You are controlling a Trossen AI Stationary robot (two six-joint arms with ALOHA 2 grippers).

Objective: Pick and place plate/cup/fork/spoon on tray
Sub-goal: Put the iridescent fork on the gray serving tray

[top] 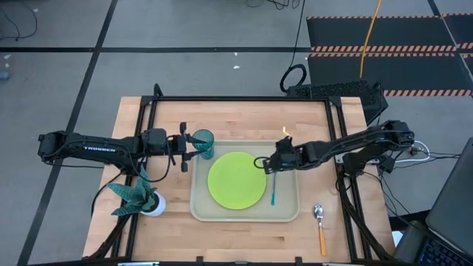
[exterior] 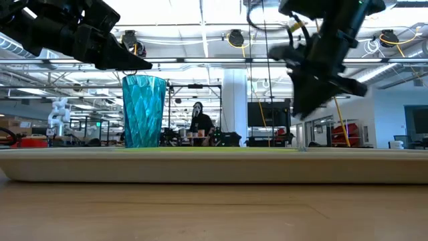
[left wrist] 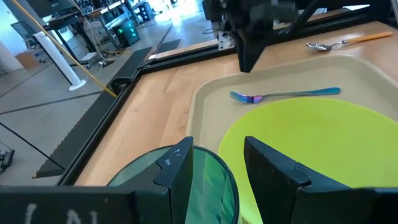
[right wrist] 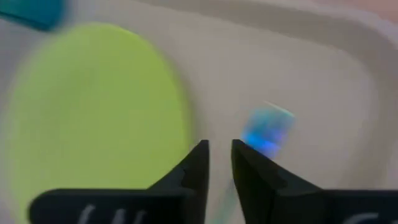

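Note:
The beige tray point(top: 290, 213) lies mid-table with the lime-green plate point(top: 236, 179) flat in it. The teal cup point(top: 203, 142) stands upright in the tray's far left corner. The blue-handled fork point(top: 273, 191) lies flat on the tray floor, to the right of the plate. My left gripper point(top: 186, 148) hovers open just left of the cup and above its rim point(exterior: 144, 79). My right gripper point(top: 264, 164) hangs above the tray near the fork's far end, fingers slightly apart with nothing between them point(right wrist: 219, 146). The orange-handled spoon point(top: 320, 222) lies on the table to the right of the tray.
A teal leafy plant in a white pot point(top: 137, 196) stands at the table's left near side, close to the left arm. A black frame runs along the table's far and side edges. Bare wood shows in front of the tray and around the spoon.

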